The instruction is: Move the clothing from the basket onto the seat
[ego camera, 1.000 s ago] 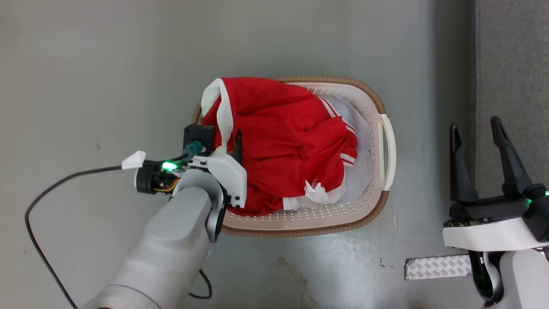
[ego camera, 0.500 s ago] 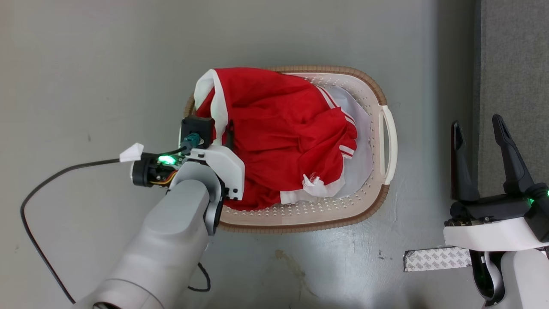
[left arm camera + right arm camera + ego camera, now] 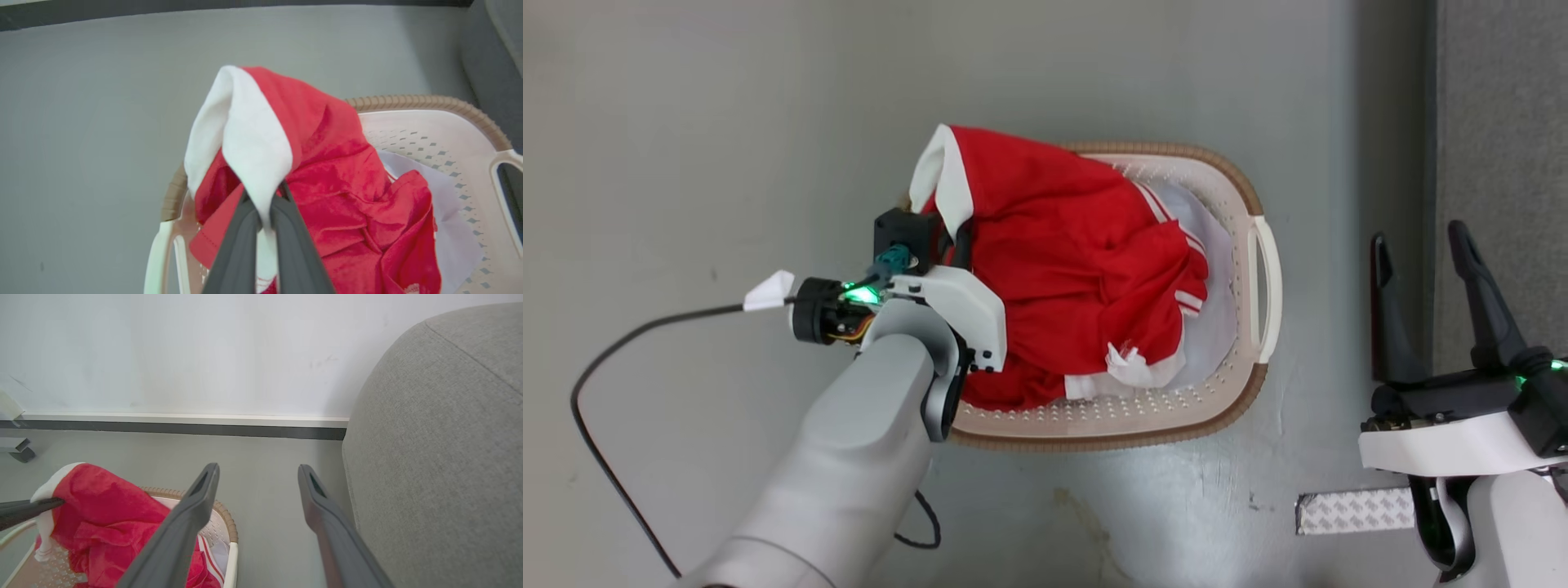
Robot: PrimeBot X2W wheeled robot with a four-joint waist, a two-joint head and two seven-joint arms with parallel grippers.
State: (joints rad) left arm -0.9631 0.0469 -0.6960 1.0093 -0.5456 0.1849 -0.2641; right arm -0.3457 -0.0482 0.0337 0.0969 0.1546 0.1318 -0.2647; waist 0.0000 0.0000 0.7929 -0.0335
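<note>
From the head view, we see the oval cream-white perforated plastic laundry basket with a brown woven-look rim [image 3: 1111, 443] standing on the grey floor [image 3: 727, 122]. The soft bright red sports jersey with white trim [image 3: 1078, 278] lies heaped inside, filling the basket's left part and draping over its far-left rim. A white sheet [image 3: 1217, 278] shows on the right of the inside. The left gripper [image 3: 961, 241] is at the basket's left side, meeting the jersey's white band, its fingers mostly hidden. The right gripper [image 3: 1419, 237] stands well to the right of the basket, fingers spread with nothing between them, beside the large grey fabric-upholstered seat [image 3: 1503, 122]. A pale strip of tape [image 3: 1356, 510] lies on the near floor.

In the left wrist view, we see the left gripper [image 3: 263, 200] clenched on the jersey [image 3: 335, 196]. Its two dark fingers pinch the white band, which rises in a peak above the fingertips. The red fabric falls away to the right into the basket [image 3: 429, 101]. The seat [image 3: 502, 32] shows at the far right.

In the right wrist view, the right gripper [image 3: 258, 469] is released and empty, over bare floor between the basket [image 3: 232, 526] on the left and the seat [image 3: 441, 457] on the right. The jersey [image 3: 106, 514] sits in the basket, where the left gripper [image 3: 57, 503] grips its white edge. A white wall [image 3: 204, 355] stands beyond.
</note>
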